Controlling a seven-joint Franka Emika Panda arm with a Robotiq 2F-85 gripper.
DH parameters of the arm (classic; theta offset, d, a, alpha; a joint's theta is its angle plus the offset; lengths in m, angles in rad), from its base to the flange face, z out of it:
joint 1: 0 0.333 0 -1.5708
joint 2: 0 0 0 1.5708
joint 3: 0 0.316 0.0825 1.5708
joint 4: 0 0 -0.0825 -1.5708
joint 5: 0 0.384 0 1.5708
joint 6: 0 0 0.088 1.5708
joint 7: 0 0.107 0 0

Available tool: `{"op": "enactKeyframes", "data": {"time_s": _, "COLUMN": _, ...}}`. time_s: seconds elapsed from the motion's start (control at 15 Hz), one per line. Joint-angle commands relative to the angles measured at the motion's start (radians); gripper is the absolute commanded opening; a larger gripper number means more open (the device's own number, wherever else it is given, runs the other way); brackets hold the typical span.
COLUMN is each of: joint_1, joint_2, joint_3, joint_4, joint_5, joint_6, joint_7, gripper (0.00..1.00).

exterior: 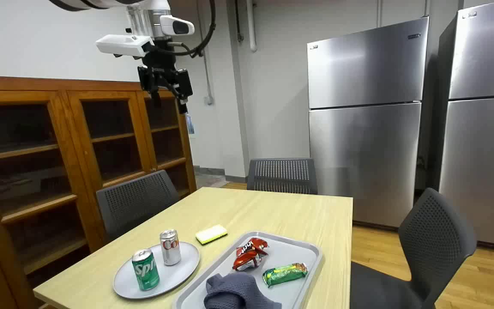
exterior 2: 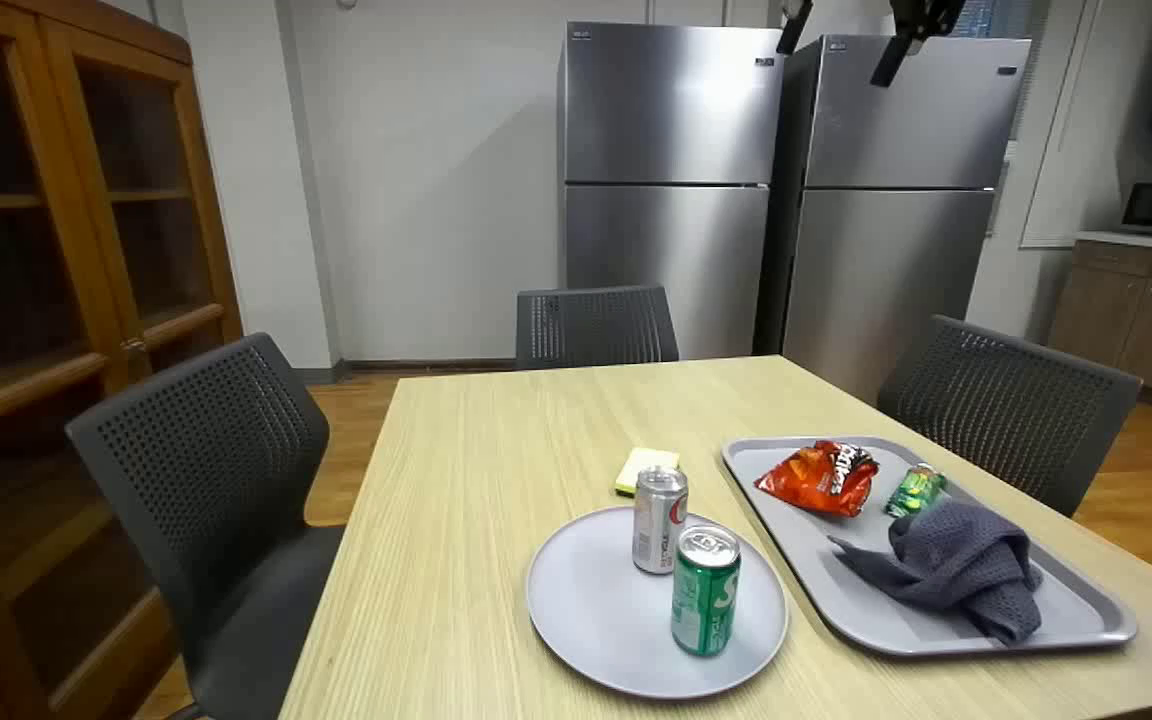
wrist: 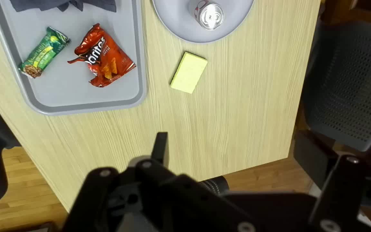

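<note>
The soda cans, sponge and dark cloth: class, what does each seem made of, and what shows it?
Green can and silver can: glossy metal, probably aluminium; shiny silver tops.
Sponge: likely matte foam; no gleam on its pale yellow face.
Dark cloth: dull fabric, knitted or woven; soft folds, textured surface.

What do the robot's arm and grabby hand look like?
The smooth, rounded white arm has dark bands and a shiny silver section. A long white box sticks out near the wrist, and a thick black cable curves alongside. The black, chunky two-fingered gripper has blocky dark fingers and, in the wrist view, small round greyish screw heads. Any lettering is too small to read.
</note>
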Motion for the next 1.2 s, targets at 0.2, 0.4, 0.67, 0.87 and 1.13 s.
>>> {"op": "enactKeyframes", "data": {"time_s": 0.2, "joint_1": -0.013, "joint_2": 0.001, "joint_3": 0.011, "joint_4": 0.002, "joint_5": 0.006, "joint_6": -0.003, "joint_7": -0.005, "gripper": 1.00}}
{"op": "enactKeyframes", "data": {"time_s": 0.4, "joint_1": -0.015, "joint_2": 0.003, "joint_3": 0.010, "joint_4": -0.003, "joint_5": 0.003, "joint_6": 0.002, "joint_7": -0.005, "gripper": 1.00}}
{"op": "enactKeyframes", "data": {"time_s": 0.67, "joint_1": -0.037, "joint_2": 0.019, "joint_3": 0.007, "joint_4": -0.042, "joint_5": -0.011, "joint_6": 0.031, "joint_7": 0.014, "gripper": 1.00}}
{"op": "enactKeyframes", "data": {"time_s": 0.87, "joint_1": -0.055, "joint_2": 0.036, "joint_3": -0.002, "joint_4": -0.079, "joint_5": -0.008, "joint_6": 0.065, "joint_7": 0.015, "gripper": 1.00}}
{"op": "enactKeyframes", "data": {"time_s": 1.13, "joint_1": -0.074, "joint_2": 0.067, "joint_3": -0.001, "joint_4": -0.129, "joint_5": -0.028, "joint_6": 0.151, "joint_7": 0.023, "gripper": 1.00}}
